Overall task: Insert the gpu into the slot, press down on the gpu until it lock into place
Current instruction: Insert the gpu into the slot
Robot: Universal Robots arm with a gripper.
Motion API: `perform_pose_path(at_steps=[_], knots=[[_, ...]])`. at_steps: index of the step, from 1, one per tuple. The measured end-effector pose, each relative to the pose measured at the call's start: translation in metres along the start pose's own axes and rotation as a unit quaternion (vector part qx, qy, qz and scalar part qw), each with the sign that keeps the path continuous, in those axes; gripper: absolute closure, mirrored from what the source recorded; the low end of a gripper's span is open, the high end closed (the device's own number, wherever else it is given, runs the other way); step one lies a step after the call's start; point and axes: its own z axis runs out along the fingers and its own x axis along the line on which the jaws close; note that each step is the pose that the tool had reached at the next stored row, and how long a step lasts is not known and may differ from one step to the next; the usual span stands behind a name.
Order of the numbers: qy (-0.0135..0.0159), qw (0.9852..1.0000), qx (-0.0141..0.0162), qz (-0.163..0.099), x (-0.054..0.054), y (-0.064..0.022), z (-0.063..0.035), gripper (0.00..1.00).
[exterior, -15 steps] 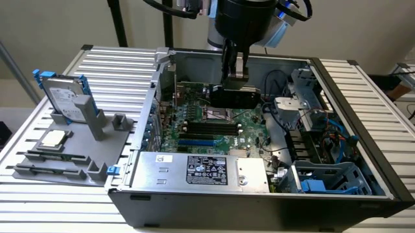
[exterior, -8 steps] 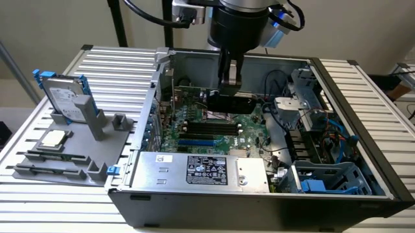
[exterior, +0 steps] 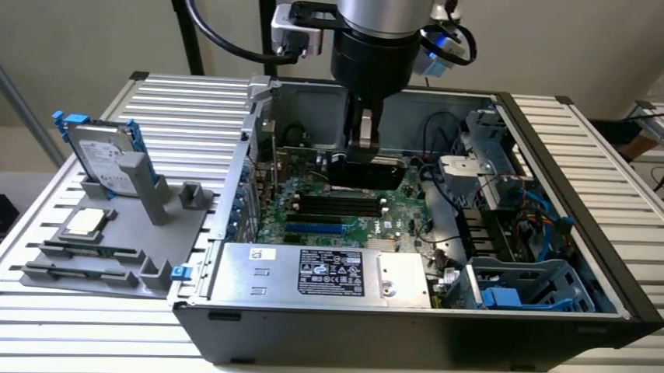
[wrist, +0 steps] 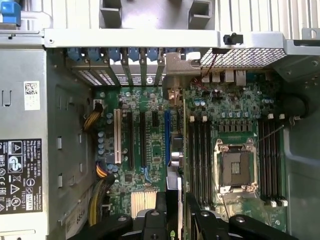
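Little done so far, seemingly: clamps the jaws of the gripper [wrist: 176, 202] on both faces of the gpu [wrist: 176, 170], edge-on above the board [wrist: 150, 150]. Hangs along the bare blue slot [wrist: 167, 132], just beside its line, not yet inside. Leaves both the inserting and the pressing down.

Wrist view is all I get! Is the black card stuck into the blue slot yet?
Observer: Not yet. In the exterior view, the claw holds the gpu up above the board, clear of the slot.
Operator: What's outside the computer?
Observer: A hard drive stands upright on a gray tray, on the exterior view's left.
Operator: Anything else blue inside?
Observer: A blue plastic cage sits in a corner of the case, on the exterior view's right.
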Motion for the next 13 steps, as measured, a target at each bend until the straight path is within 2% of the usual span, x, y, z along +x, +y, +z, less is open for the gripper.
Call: perform_pose_path(at_steps=[7, 13], knots=[[0.0000, 1.0000, 0.0003, 0.000, 0.002, 0.0066, 0.0128, 0.74], [0.0000, 1.0000, 0.0003, 0.000, 0.003, 0.0088, 0.0237, 0.74]])
